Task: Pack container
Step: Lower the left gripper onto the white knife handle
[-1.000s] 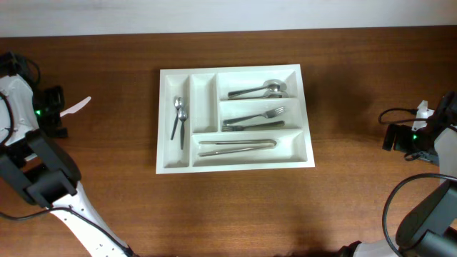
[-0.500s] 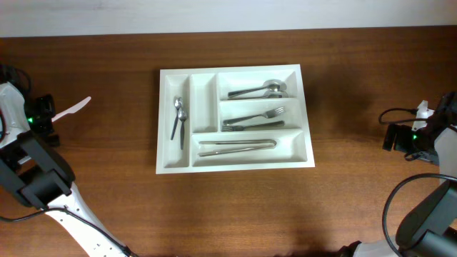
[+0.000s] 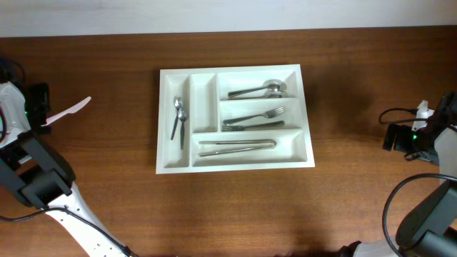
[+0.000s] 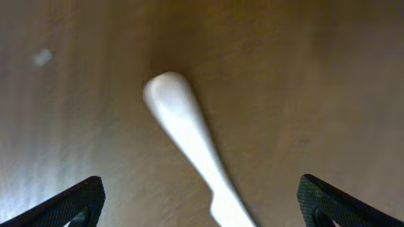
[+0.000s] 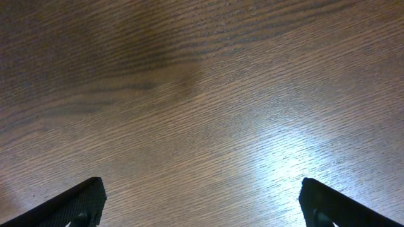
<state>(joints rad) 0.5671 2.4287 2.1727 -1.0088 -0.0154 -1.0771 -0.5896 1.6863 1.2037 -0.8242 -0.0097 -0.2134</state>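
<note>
Hovering at the far left of the table (image 5: 202,94), the left gripper (image 4: 202,208) has its jaws spread wide, and a white plastic utensil (image 3: 69,110) lies on the wood right between them. Nothing is held. It looks like a knife, not a fork, though the wrist view is blurred and shows only a rounded handle end.

The tray (image 3: 204,107) sits mid-table, well apart from both arms. Its leftmost upright slot holds 2 small spoons (image 3: 178,118). The 3 long slots carry larger spoons (image 3: 258,91), forks (image 3: 253,118) and what looks like a pair of tongs. The 2nd upright slot looks bare.

Over on the far right, the right gripper (image 5: 202,202) hangs wide open above plain wood, out of the play.

So the step in hand looks like the pickup of that plastic piece. To do it well:

1. The utensil runs at a slant across the wrist view, so I'd turn the wrist until the fingers face its thin sides squarely.
2. I'd come down low, since a flat, light piece like this will likely skid or flip if it is pinched high.
3. I'd close near the middle of the handle so it hangs level.
4. I'd line it up with the slot's length before letting go, probably in the bare upright slot.
</note>
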